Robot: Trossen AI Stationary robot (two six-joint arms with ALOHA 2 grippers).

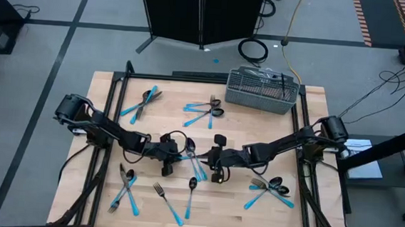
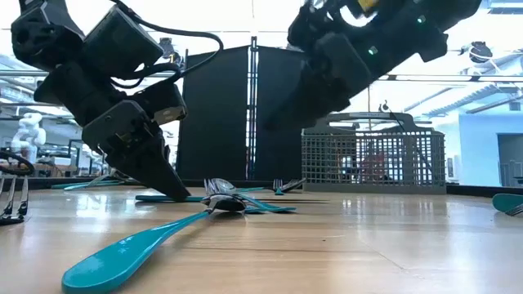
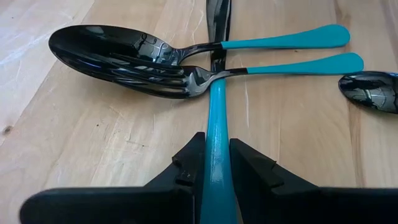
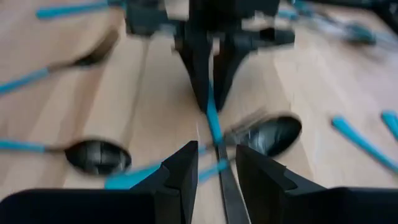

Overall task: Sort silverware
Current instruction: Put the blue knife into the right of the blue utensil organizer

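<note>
A wooden bench [image 1: 103, 106] carries scattered silverware with light-blue handles. At far left, three pieces [image 1: 141, 102] lie near the back edge and another cluster [image 1: 124, 187] near the front. The left claw [image 3: 216, 163] sits low at the bench's centre, its fingers closed narrowly around the blue handle of a knife [image 3: 217, 124]. That knife crosses a spoon [image 3: 124, 46] and a fork [image 3: 180, 79] lying side by side. The right claw [image 4: 216, 163] faces it just beside, fingers parted narrowly and holding nothing. A grey wire-mesh basket [image 1: 261, 90] stands at the back right, and more pieces [image 1: 272, 190] lie front right.
</note>
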